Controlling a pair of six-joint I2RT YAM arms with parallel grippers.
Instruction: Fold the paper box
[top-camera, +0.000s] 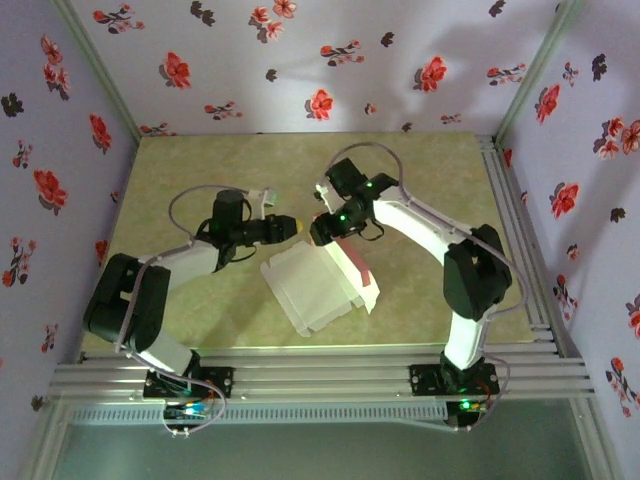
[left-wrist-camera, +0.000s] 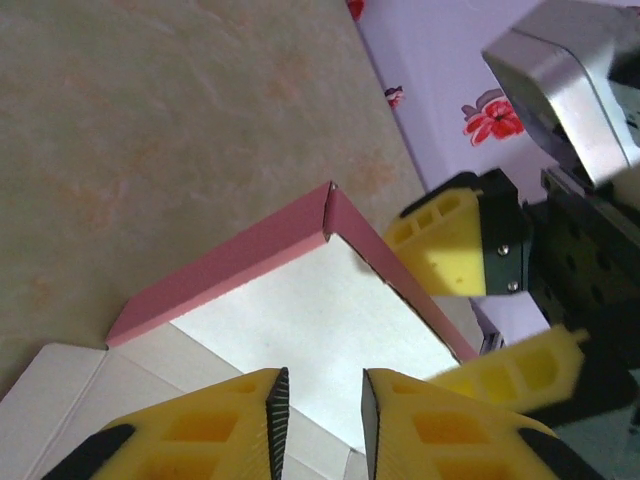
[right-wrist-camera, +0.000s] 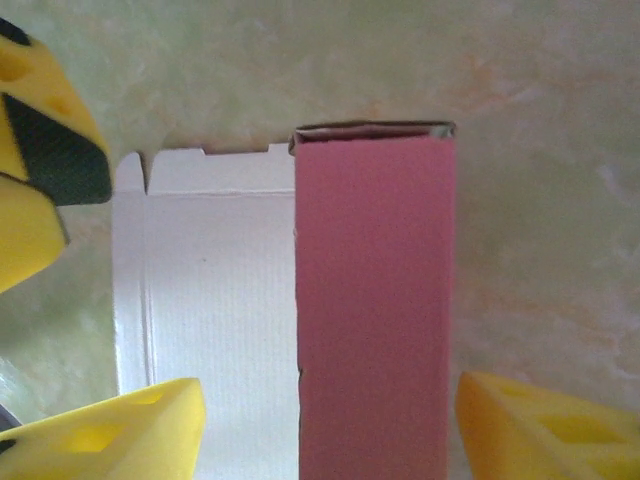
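Note:
The paper box (top-camera: 305, 285) lies flat at mid-table, whitish face up, with a salmon-pink flap (top-camera: 360, 268) folded over its right side. In the right wrist view the pink flap (right-wrist-camera: 375, 310) covers the right part of the white sheet (right-wrist-camera: 215, 300). My right gripper (right-wrist-camera: 325, 432) hovers open, its yellow fingers (right-wrist-camera: 110, 435) wide on either side of the flap without touching it. My left gripper (left-wrist-camera: 318, 405) is open by a narrow gap with nothing in it, above the white panel (left-wrist-camera: 320, 310) bordered by raised pink walls (left-wrist-camera: 220, 270). Both gripper tips (top-camera: 297, 226) (top-camera: 320, 230) meet over the box's far end.
The green mat (top-camera: 200, 180) has bare room left, right and behind the box. Aluminium rails (top-camera: 320, 375) run along the near edge and the right side. Floral walls (top-camera: 300, 60) enclose the table. The right gripper's fingers (left-wrist-camera: 445, 245) sit close to my left one.

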